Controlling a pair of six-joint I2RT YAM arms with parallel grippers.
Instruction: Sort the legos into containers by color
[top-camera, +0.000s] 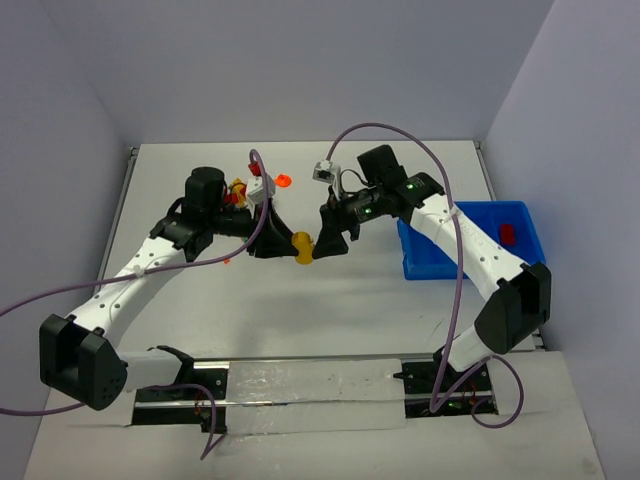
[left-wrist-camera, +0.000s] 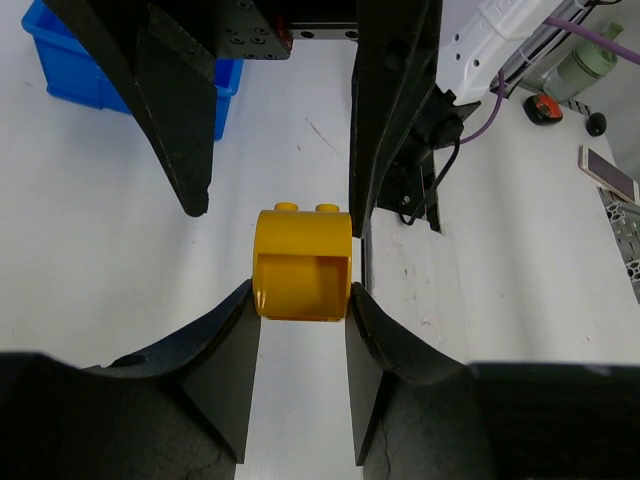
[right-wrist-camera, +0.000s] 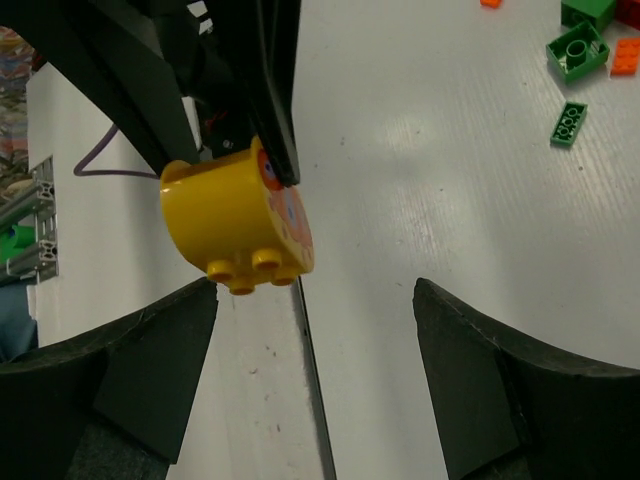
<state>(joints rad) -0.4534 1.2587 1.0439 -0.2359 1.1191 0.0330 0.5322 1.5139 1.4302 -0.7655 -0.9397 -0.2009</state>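
Top view, left pincer (top-camera: 285, 243): closed on a rounded yellow plastic brick (top-camera: 303, 247) at mid-table.
Top view, right pincer (top-camera: 325, 245): faces it, just beside the brick.
Top view, bright-blue plastic bin (top-camera: 470, 262): at the right, holding a small red brick (top-camera: 508, 235).
Left wrist, grip: both fingers (left-wrist-camera: 235, 340) press the brick's sides.
Right wrist, jaws: wide apart, holding nothing, with the brick near their tips.
Right wrist, table: loose green bricks (right-wrist-camera: 578, 50) at the upper right.

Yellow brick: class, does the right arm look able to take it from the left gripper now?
Probably yes: the right gripper stands open, facing the yellow brick held by the left gripper, nothing between them.
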